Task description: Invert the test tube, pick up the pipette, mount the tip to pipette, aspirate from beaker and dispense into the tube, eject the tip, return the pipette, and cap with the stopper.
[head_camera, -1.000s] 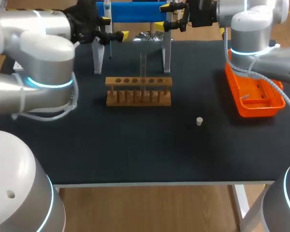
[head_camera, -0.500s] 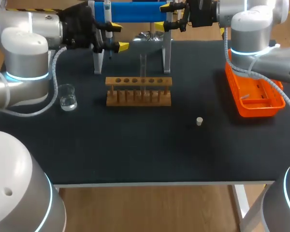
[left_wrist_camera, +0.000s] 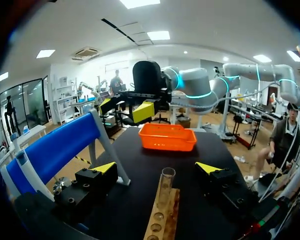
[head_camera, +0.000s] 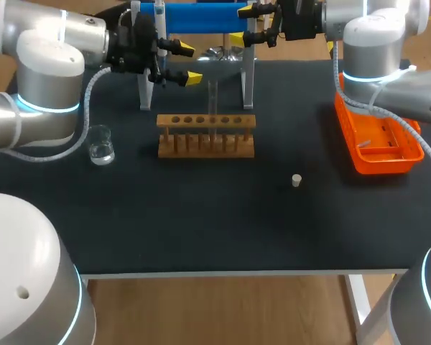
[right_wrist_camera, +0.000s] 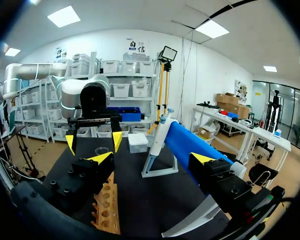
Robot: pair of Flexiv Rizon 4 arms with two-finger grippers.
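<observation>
Left claw (left_wrist_camera: 156,168) gapes empty, tube (left_wrist_camera: 165,192) ahead between its jaws. You seem set for inverting: advance, then close.

a table (head_camera: 201,223) with a black top is seen filling the middle of the frame in the head view, with its pale front edge running across the lower part. a wooden rack (head_camera: 206,134) with one row of holes in its top bar is set upright just above the centre. behind it, at the upper middle, a stand (head_camera: 197,16) with a blue bar on white legs is placed. an orange tray (head_camera: 379,144) is laid at the right edge, well apart from the rack. in the left wrist view the tray (left_wrist_camera: 167,137) is seen beyond the rack's far end.
</observation>
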